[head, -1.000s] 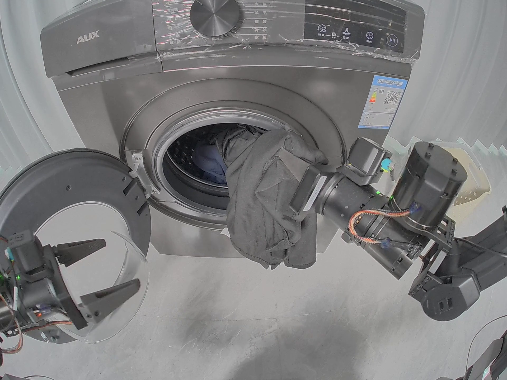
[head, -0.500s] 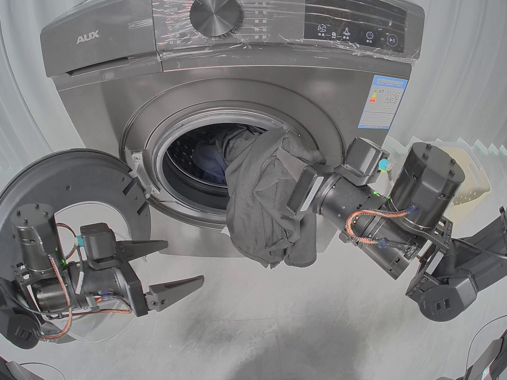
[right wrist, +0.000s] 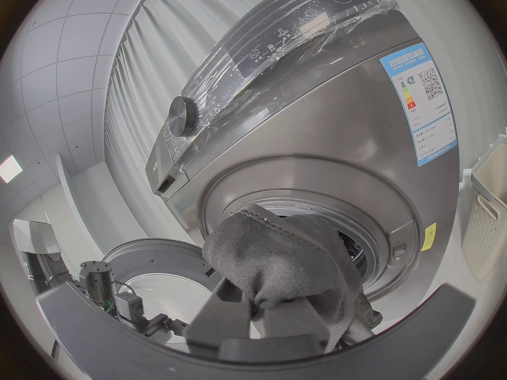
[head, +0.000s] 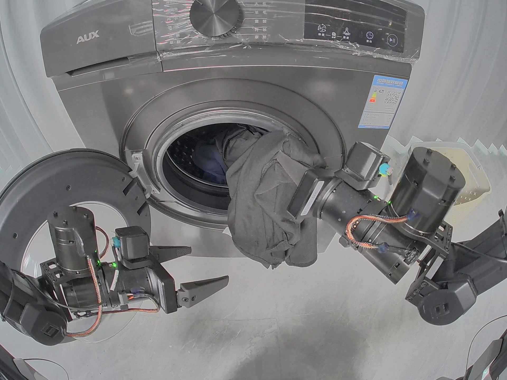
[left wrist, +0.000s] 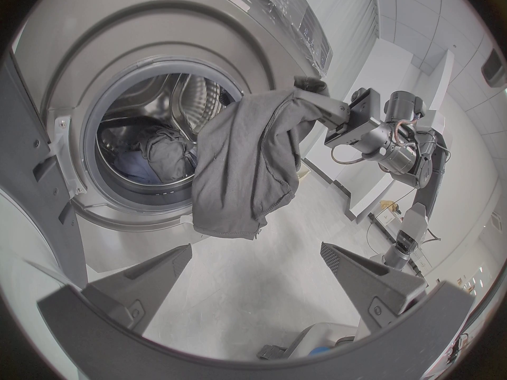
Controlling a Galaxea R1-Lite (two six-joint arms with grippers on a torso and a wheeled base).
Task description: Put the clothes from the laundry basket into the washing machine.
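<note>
Right fingers (right wrist: 227,312) clamp the dark grey cloth garment (head: 264,201) at the mouth of the grey washing machine (head: 105,96); left fingers (head: 203,290), spread apart below, likely ready to tuck its hem.

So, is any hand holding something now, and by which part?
The right hand grips the grey garment at a bunched upper part; the left hand is open and empty.

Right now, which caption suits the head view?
Right gripper holds grey garment at the washing machine opening; left gripper open below.

grey floor (head: 296,317), white curtain (head: 465,80), ceiling light (right wrist: 9,168)
</note>
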